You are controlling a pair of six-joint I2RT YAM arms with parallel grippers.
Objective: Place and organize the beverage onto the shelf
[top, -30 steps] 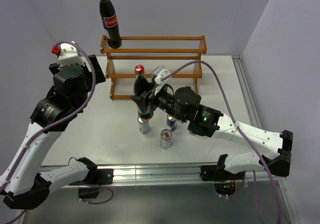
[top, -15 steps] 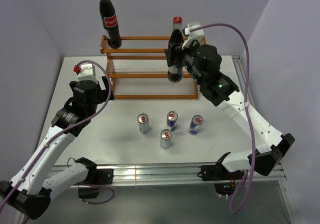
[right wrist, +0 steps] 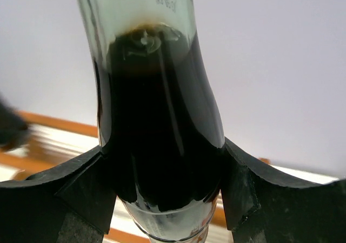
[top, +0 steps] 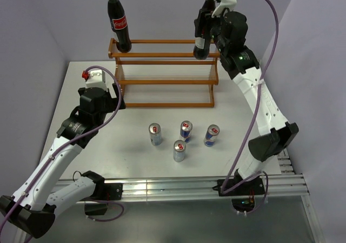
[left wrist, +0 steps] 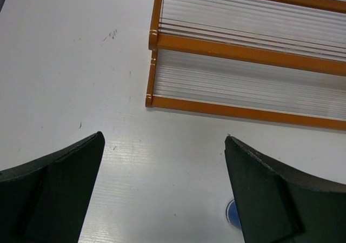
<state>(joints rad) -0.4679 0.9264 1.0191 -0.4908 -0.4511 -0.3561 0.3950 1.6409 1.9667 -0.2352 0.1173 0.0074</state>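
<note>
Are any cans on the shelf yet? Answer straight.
No, all four cans stand on the table in front of the shelf, none on its tiers.

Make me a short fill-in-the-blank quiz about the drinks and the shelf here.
The right tool holds a cola bottle at the shelf's ____ tier.
____ cans stand on the table.
The left tool is ____, holding nothing.
The other cola bottle stands at that tier's ____ end.
Missing words: top, four, open, left.
</note>
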